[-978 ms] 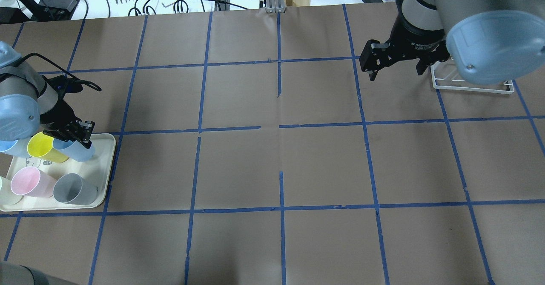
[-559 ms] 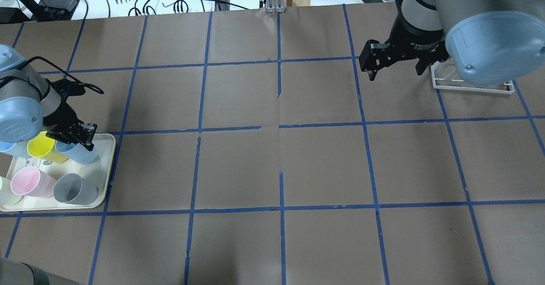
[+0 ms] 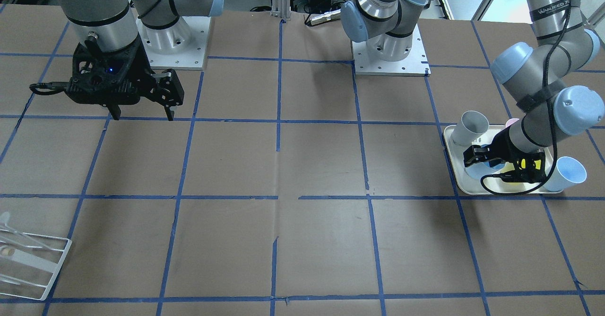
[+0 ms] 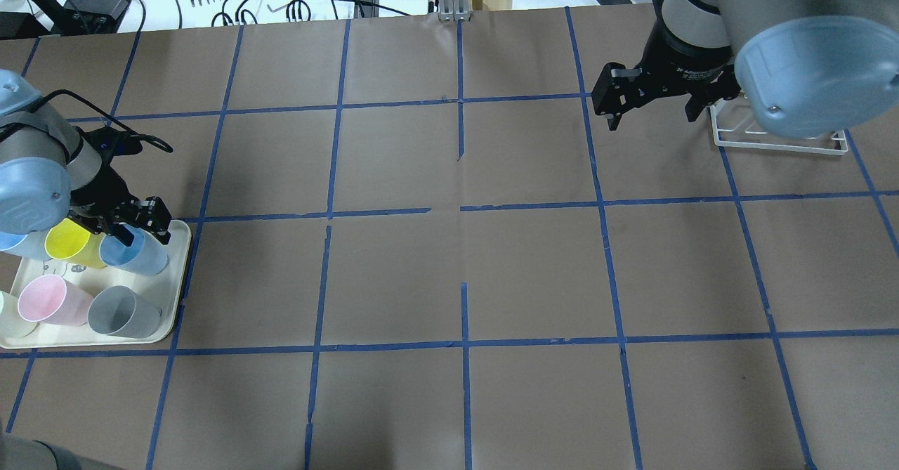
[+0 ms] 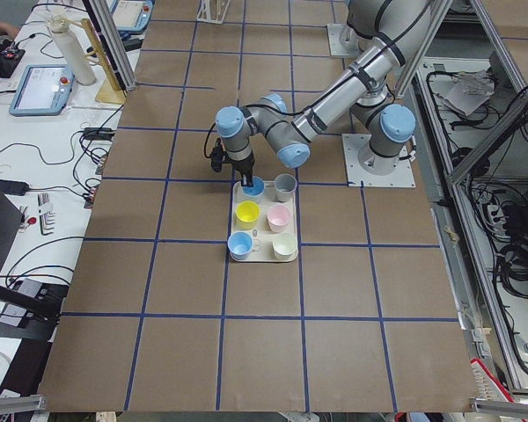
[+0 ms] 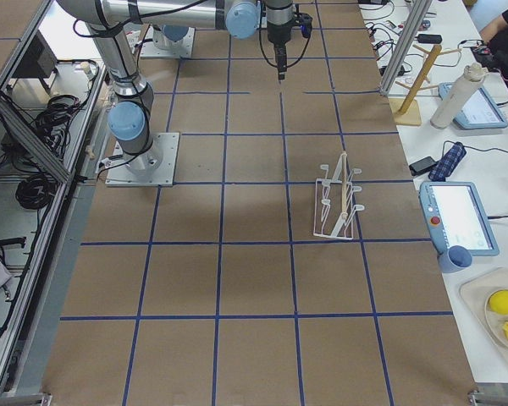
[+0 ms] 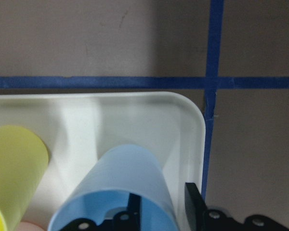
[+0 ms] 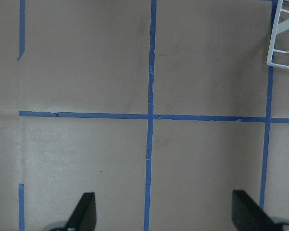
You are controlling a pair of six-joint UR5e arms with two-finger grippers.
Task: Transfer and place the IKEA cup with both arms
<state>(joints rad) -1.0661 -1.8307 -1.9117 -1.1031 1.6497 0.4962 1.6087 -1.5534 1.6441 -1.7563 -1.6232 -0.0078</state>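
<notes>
On the tray (image 4: 179,245), the left gripper (image 4: 137,225) lets go of the IKEA cup (image 4: 137,256) by its rim, one finger inside, next to the yellow cup (image 4: 70,244), while the right gripper (image 4: 650,105) waits spread.

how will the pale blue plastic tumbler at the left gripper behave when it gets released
The pale blue plastic tumbler looks thin-walled and empty, so probably light. The left gripper is letting go of the rim, so it should stay standing on the tray. Its smooth taper could slip.
</notes>
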